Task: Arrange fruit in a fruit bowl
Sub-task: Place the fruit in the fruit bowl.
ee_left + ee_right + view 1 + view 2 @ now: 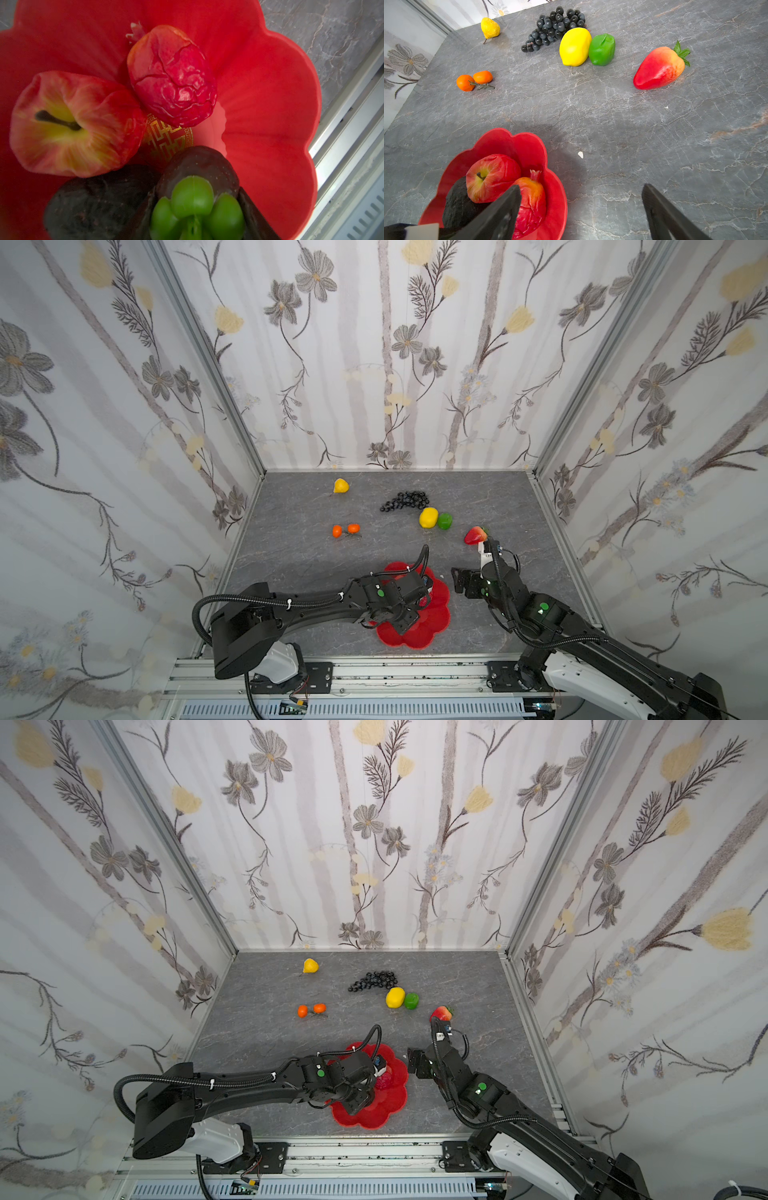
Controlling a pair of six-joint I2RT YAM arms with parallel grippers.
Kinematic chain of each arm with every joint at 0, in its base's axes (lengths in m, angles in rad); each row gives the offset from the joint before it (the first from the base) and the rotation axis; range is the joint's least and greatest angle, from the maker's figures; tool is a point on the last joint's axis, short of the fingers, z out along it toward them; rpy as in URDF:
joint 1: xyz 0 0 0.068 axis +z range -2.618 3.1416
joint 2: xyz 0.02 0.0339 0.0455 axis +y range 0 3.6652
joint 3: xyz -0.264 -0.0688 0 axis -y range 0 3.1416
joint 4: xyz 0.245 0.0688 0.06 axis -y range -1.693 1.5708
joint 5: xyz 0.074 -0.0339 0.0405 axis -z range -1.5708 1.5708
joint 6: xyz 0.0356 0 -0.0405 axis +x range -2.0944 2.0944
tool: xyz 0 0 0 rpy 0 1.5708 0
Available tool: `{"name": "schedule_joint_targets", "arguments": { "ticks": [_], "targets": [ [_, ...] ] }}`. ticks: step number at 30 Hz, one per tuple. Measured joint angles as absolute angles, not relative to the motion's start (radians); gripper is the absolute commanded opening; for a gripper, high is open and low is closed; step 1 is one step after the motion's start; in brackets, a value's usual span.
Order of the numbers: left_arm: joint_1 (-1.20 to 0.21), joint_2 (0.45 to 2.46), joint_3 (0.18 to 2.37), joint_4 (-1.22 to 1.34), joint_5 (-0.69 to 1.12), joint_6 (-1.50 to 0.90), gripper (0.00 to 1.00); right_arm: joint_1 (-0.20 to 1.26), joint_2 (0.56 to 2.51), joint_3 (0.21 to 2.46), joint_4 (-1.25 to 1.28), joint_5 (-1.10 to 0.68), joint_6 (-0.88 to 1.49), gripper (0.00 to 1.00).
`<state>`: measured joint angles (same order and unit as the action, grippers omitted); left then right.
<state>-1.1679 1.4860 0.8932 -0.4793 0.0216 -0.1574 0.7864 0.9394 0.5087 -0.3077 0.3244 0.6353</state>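
Fruit bowl [436,630]: red, petal-rimmed, at the near side of the grey table [291,572], between the two arms.
In the bowl: red apple [492,176], pomegranate [531,197] and black avocado [456,203], packed together.
Left gripper [195,209]: over the bowl, fingers clamped on a dark purple mangosteen with a green lobed cap [192,193].
Right gripper [581,188]: fingers wide apart, nothing between them, above bare table beside the bowl.
Loose on the table: strawberry [475,535]; lemon [428,517] touching a green pepper [444,521]; dark grapes [405,502]; yellow pear [340,486]; two oranges [345,529].
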Motion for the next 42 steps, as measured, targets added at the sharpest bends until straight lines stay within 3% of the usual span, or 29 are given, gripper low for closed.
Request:
{"name": "schedule_joint_targets", "arguments": {
  "ticks": [21,27,33,42],
  "targets": [
    [-1.168,1.528,0.872,-0.439,-0.070,-0.157,0.57,0.786,0.959,0.506,-0.303,0.321,0.636,0.92],
    [-1.168,1.556,0.879,-0.424,-0.080,-0.158,0.59,0.786,0.960,0.505,-0.303,0.321,0.636,0.92],
    [-1.168,1.554,0.881,-0.422,-0.095,-0.158,0.68,0.786,0.960,0.505,-0.303,0.321,0.635,0.92],
    [-1.168,1.524,0.879,-0.424,-0.118,-0.160,0.69,0.786,0.961,0.505,-0.303,0.320,0.635,0.92]
  ]
}}
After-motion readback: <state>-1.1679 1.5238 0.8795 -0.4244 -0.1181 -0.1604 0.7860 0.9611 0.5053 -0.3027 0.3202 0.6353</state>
